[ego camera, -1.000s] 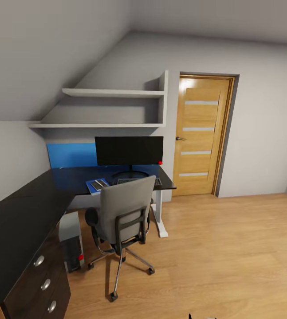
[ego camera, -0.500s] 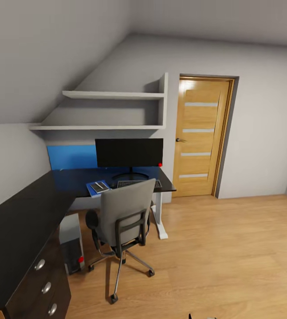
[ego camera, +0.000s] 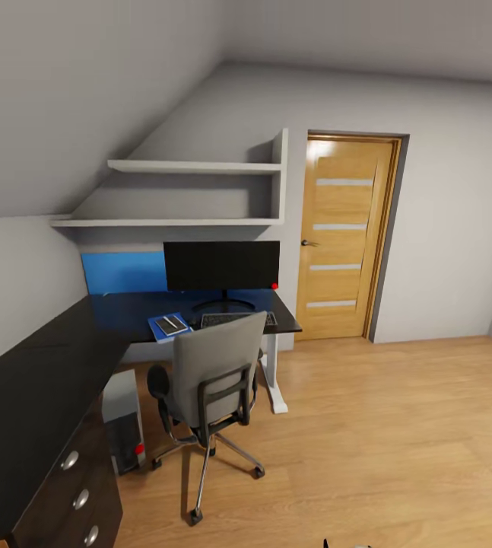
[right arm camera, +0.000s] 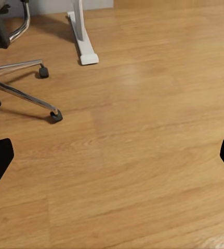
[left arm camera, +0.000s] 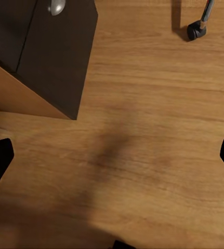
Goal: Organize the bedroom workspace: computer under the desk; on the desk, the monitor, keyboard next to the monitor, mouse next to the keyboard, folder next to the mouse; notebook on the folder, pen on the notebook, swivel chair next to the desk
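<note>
The desk has a glossy black L-shaped top. On its far wing stands the monitor, with the keyboard in front, partly hidden by the swivel chair. Left of the keyboard lies the blue folder with the notebook on it and the pen on top. The computer stands on the floor under the desk. The mouse is hidden. My left gripper and right gripper hang open over the wood floor, holding nothing.
The desk's dark drawer unit is near the left gripper, with a chair caster farther off. The chair's chrome base and the desk's white leg lie ahead of the right gripper. A wooden door is shut.
The whole head view has shifted a little, so everything sits slightly lower in the picture. The camera moved; desk, chair and the things on the desk kept their places.
</note>
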